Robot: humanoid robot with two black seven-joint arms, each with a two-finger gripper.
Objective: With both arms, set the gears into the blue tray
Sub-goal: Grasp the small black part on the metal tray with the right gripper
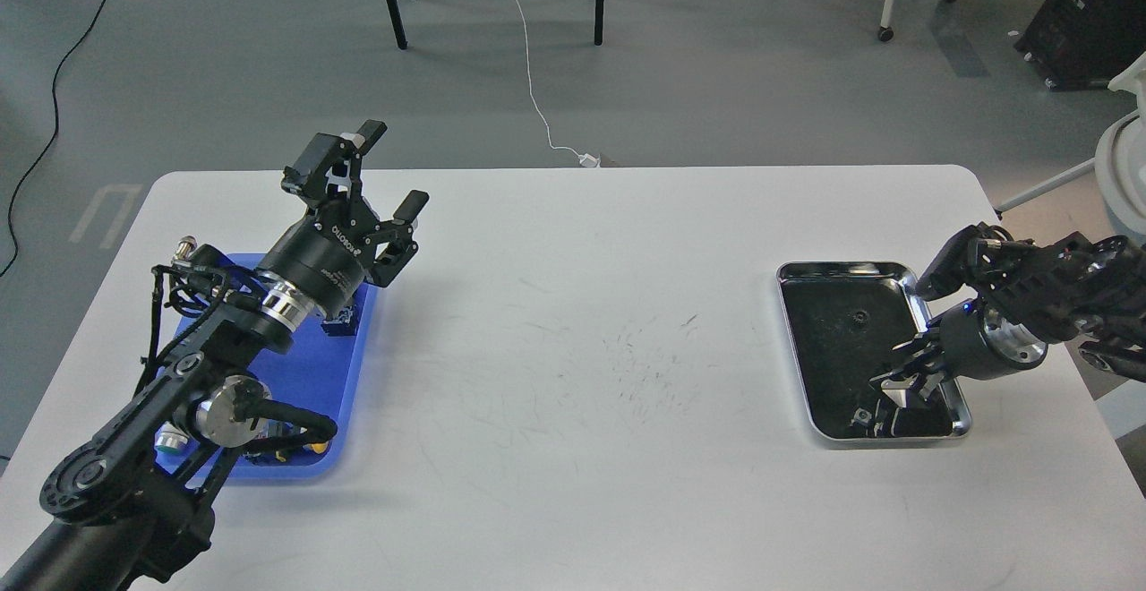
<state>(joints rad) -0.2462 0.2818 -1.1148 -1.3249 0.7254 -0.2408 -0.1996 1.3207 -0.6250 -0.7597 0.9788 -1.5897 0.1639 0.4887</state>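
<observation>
One small black gear lies in the far half of the shiny steel tray at the right. My right gripper reaches down into the near right part of that tray. It is dark against the black inside, but its fingers can be told apart. The blue tray lies at the left, largely covered by my left arm. My left gripper hangs above the table just beyond the blue tray's far right corner, open and holding nothing.
Small blue parts and a yellow-capped switch sit in the blue tray. A small pale piece lies near the steel tray's front edge. The white table is scuffed in the middle. Chair legs and cables are on the floor beyond.
</observation>
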